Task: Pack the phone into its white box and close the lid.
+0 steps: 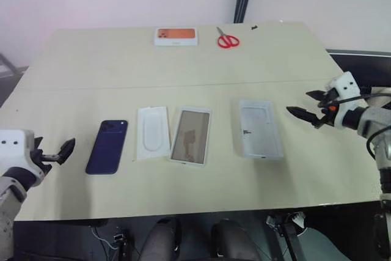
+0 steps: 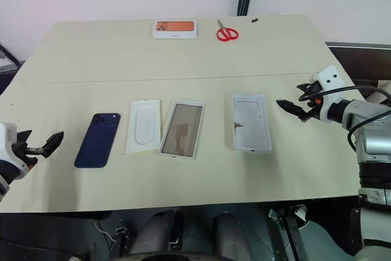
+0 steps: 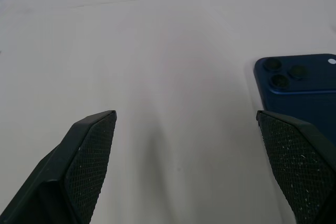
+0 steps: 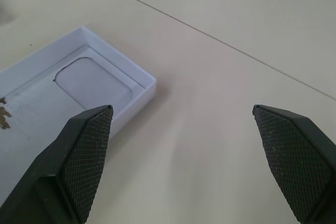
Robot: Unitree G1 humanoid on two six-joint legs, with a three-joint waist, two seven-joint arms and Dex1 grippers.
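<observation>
The dark blue phone [image 1: 107, 146] lies flat, back up, on the left part of the table; its camera corner [image 3: 283, 73] appears in the left wrist view. To its right lie a flat white insert [image 1: 153, 132], then the white box [image 1: 190, 136] with its tan inside up, then the lid [image 1: 260, 129] with its pale grey inside up. My left gripper [image 1: 60, 152] hovers open just left of the phone, holding nothing. At the lid's right, my right gripper [image 1: 302, 103] hangs open and empty, with the lid's corner [image 4: 79, 82] before its fingers.
At the far side of the beige table [image 1: 244, 65] lie a white box with an orange phone picture [image 1: 176, 36] and red-handled scissors [image 1: 227, 40]. The table's front edge runs close below the row of parts.
</observation>
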